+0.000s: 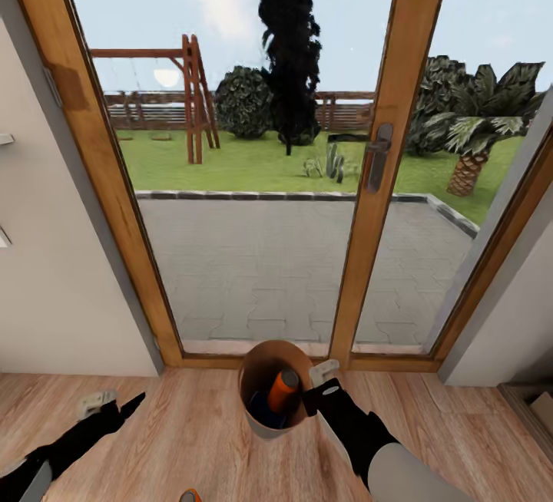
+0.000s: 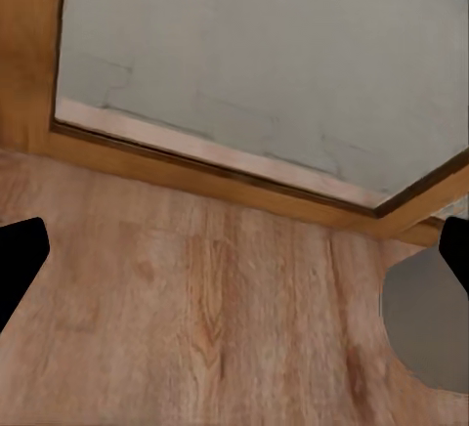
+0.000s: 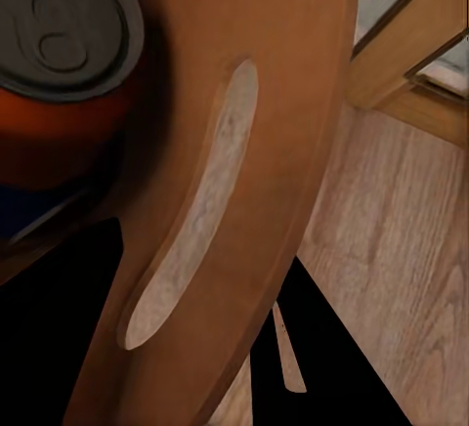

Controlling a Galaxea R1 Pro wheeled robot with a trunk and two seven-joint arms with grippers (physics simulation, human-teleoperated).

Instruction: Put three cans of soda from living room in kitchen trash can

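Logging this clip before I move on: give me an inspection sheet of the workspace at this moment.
Surface: pale wood floor, bare around the bin.
Job's things: trash can stands upright on the floor before the glass doors; inside it an orange can leans tilted, with a blue can beneath it. Another orange object shows at the head view's bottom edge, too cut off to identify.
Clutter: nothing seen.
Grippers: right gripper sits at the bin's rim, one finger on each side of the wall, whether clamped cannot be told; left gripper open over bare floor, holding nothing.
Cables: nothing seen.
Surroundings: wood-framed glass doors with a dark handle; paved patio, lawn, swing frame and trees outside.
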